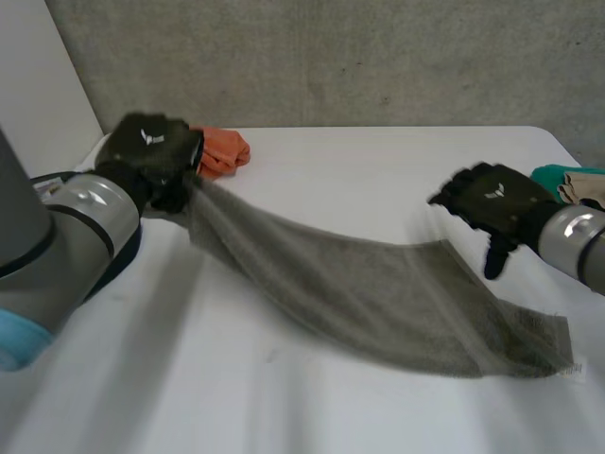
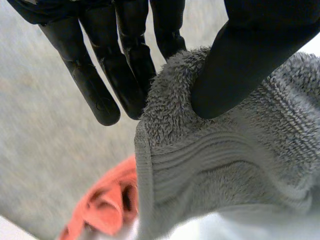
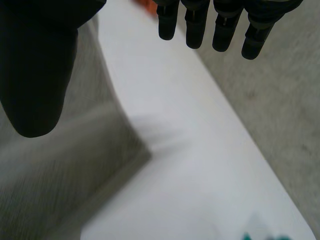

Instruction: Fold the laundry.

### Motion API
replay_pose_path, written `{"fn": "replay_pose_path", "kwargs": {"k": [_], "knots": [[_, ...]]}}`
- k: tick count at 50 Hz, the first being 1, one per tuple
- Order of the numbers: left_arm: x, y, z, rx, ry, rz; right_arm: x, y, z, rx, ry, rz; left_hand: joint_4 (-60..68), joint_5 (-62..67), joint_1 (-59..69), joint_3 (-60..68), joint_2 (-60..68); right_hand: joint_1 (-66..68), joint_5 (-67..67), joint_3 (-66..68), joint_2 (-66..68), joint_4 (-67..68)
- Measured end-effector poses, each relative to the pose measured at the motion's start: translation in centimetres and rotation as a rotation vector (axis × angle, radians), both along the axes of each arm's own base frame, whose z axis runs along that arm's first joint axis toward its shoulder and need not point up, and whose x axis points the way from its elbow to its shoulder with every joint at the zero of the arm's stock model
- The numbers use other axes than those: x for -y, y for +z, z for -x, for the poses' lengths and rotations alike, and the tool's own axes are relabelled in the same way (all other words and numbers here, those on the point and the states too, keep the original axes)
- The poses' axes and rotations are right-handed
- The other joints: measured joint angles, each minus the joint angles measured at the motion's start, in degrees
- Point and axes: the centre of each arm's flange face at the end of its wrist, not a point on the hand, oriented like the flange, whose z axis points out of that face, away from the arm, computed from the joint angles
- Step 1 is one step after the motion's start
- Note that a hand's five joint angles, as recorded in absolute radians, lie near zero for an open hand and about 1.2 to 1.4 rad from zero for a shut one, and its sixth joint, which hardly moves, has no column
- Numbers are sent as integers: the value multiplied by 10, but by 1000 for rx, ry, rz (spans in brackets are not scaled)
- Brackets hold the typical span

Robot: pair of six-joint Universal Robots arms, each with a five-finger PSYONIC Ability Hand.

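Note:
A grey towel (image 1: 378, 293) hangs stretched from my left hand (image 1: 151, 151) down across the white table (image 1: 359, 180) to the front right, where its far end lies flat. In the left wrist view my left hand's thumb (image 2: 245, 55) pinches a corner of the towel (image 2: 225, 150) against the fingers (image 2: 125, 75). My right hand (image 1: 496, 203) hovers just above the towel's right part, apart from it. In the right wrist view its fingers (image 3: 200, 25) and thumb (image 3: 37, 65) are spread with nothing between them, and the towel (image 3: 50, 165) lies below the thumb.
An orange cloth (image 1: 224, 149) lies at the back left, just behind my left hand, and also shows under the towel corner (image 2: 105, 205). A teal and beige cloth (image 1: 567, 180) lies at the right edge behind my right arm. A concrete floor surrounds the table.

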Motion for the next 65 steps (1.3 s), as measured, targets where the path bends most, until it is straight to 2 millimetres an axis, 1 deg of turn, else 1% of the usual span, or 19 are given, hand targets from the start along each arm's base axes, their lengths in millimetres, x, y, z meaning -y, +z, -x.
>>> {"fn": "replay_pose_path", "kwargs": {"k": [5, 8, 13, 16, 20, 24, 27, 31, 32, 33, 35, 37, 40, 44, 48, 53, 58, 62, 65], "knots": [[-27, 38, 5, -50, -60, 117, 0, -3, -34, 80, 62, -28, 0, 0, 0, 0, 1, 0, 0, 0, 0, 0], [-43, 55, 7, -67, -103, 181, 1, -18, -56, 96, 108, -79, 0, 0, 0, 0, 1, 0, 0, 0, 0, 0], [-61, 68, 8, -68, -162, 253, 4, -47, -79, 109, 142, -161, 0, 0, 0, 0, 1, 6, 6, 8, 9, 8], [-69, 72, 9, -64, -193, 291, 9, -72, -92, 120, 148, -213, 0, 0, 0, 0, 1, 127, 121, 129, 127, 126], [-73, 70, 9, -63, -216, 331, 17, -98, -103, 140, 136, -245, 0, 0, 0, 0, 2, 475, 463, 479, 486, 477], [-68, 66, 7, -64, -211, 356, 30, -102, -109, 167, 108, -208, 0, 0, 0, 3, 3, 518, 530, 556, 555, 562], [-60, 64, 4, -64, -195, 371, 43, -85, -108, 199, 68, -124, 0, 0, 0, 3, 3, 518, 530, 558, 555, 566], [-39, 64, -1, -59, -151, 399, 66, -30, -102, 291, -6, 93, 0, 0, 0, 3, 3, 518, 530, 562, 555, 566], [-29, 66, -3, -57, -130, 415, 75, -1, -98, 344, -33, 204, 0, 0, 0, 3, 3, 518, 530, 562, 555, 566], [-23, 67, -4, -57, -119, 424, 77, 11, -97, 366, -43, 251, 0, 0, 0, 3, 3, 518, 530, 562, 555, 566], [0, 75, -7, -59, -71, 466, 84, 64, -89, 465, -75, 449, 1, 0, 0, 3, 3, 518, 530, 563, 555, 566], [19, 85, -10, -66, -30, 508, 84, 101, -83, 533, -88, 587, 2, 0, 0, 3, 3, 518, 530, 563, 555, 566], [42, 102, -15, -86, 35, 572, 79, 139, -75, 599, -92, 728, 2, 0, 0, 3, 3, 518, 530, 563, 555, 566], [60, 119, -19, -118, 96, 626, 74, 157, -70, 620, -80, 791, 2, 0, 0, 3, 3, 518, 535, 563, 555, 566], [65, 117, -18, -142, 111, 606, 72, 142, -70, 576, -62, 732, 2, 0, 0, 3, 3, 518, 537, 565, 555, 566], [59, 82, -12, -119, 80, 485, 69, 105, -69, 493, -59, 610, 2, 0, 0, 3, 3, 518, 537, 566, 555, 567], [35, 9, -12, -25, 48, 273, 57, 46, -60, 358, -67, 450, 2, 0, 0, 3, 3, 518, 537, 566, 555, 568], [9, -47, -20, 48, 34, 124, 34, -11, -50, 230, -39, 288, 3, 0, 0, 3, 3, 518, 537, 566, 555, 568], [-7, -78, -24, 83, 22, 46, 20, -44, -44, 172, -5, 188, 3, 0, 0, 3, 3, 518, 537, 566, 555, 568]]}}
